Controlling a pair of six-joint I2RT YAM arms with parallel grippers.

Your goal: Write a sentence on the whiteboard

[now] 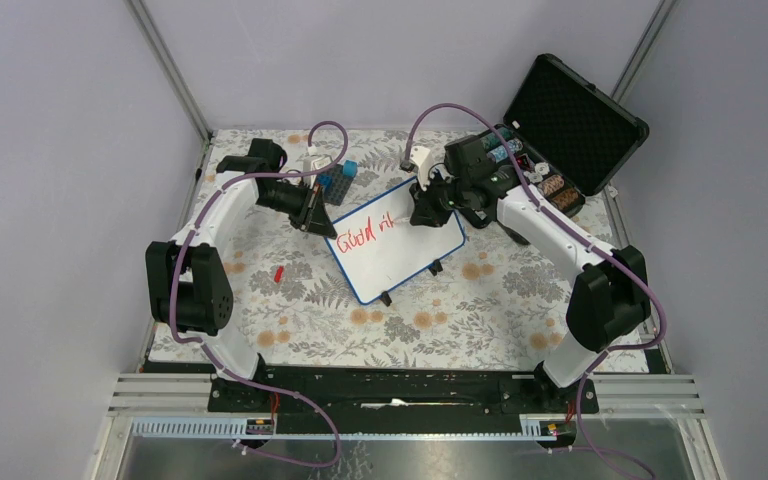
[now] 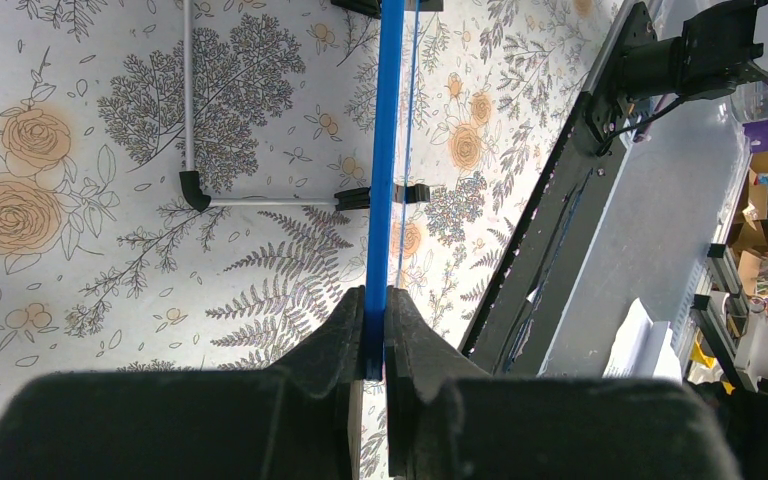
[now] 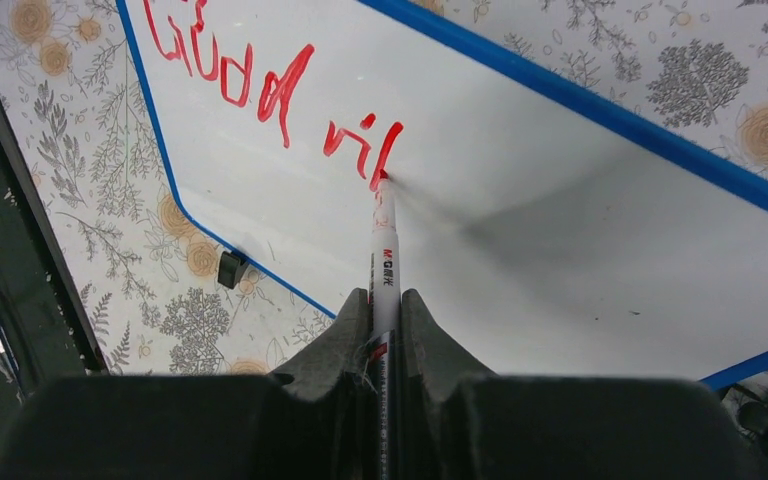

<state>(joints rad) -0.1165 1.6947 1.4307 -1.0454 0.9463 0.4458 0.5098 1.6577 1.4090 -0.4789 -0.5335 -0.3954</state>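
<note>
The whiteboard (image 1: 400, 250), white with a blue rim and two black feet, lies tilted at the table's middle. Red letters (image 1: 360, 235) read "Good ri" plus one stroke; they also show in the right wrist view (image 3: 260, 90). My left gripper (image 1: 316, 222) is shut on the board's blue rim (image 2: 385, 180) at its left corner. My right gripper (image 1: 422, 212) is shut on a white red-tipped marker (image 3: 384, 260). The marker tip touches the board at the foot of the last stroke.
An open black case (image 1: 560, 130) with small parts stands at the back right. A blue block (image 1: 340, 180) sits behind the board. A small red cap (image 1: 278, 272) lies on the floral cloth at the left. The black front rail (image 2: 550, 230) runs along the near edge.
</note>
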